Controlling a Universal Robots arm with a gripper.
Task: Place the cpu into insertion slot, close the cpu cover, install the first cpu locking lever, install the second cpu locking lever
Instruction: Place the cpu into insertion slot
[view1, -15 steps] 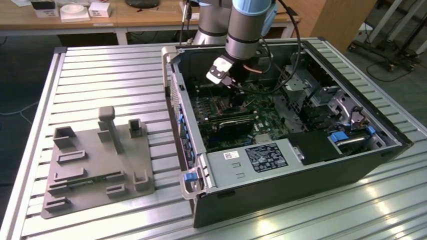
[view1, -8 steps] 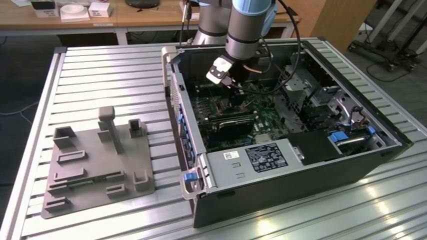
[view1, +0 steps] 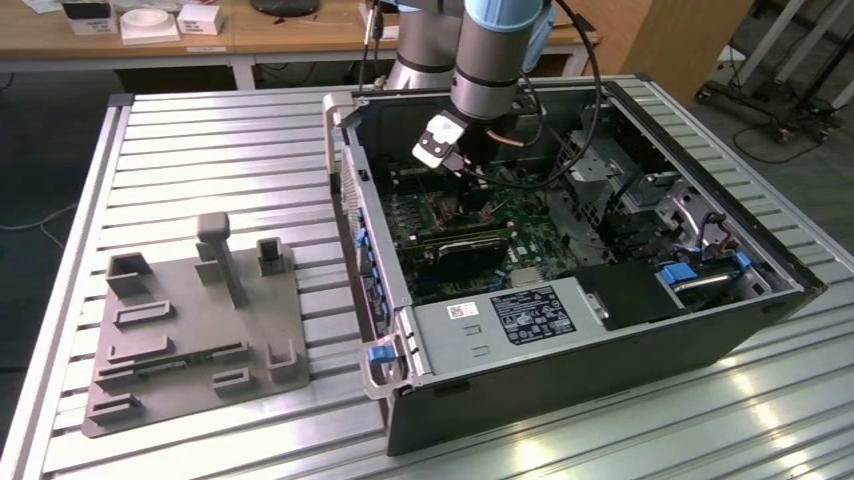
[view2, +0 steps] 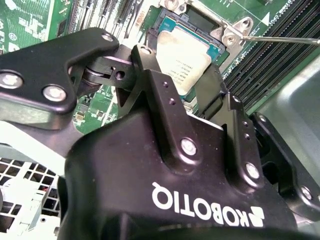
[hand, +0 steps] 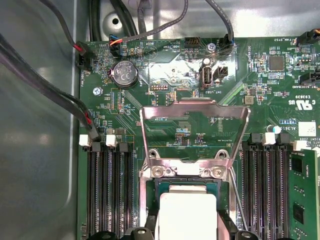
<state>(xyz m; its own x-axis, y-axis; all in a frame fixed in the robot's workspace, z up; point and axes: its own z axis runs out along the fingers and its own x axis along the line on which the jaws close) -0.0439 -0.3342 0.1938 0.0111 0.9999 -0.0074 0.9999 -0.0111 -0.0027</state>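
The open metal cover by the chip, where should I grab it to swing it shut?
Probably the cover by its free crossbar, the edge farthest from the hinge at the socket. It is thin and flat with an open window beside it, so pinch across it from the side away from the chip.

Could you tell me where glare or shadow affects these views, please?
In the exterior view, bright reflections streak the slatted table while the computer case's inside lies in shadow; in the first wrist view, glare whitens the green board beside the cpu cover and washes out the cpu; in the second wrist view, the cpu gleams.
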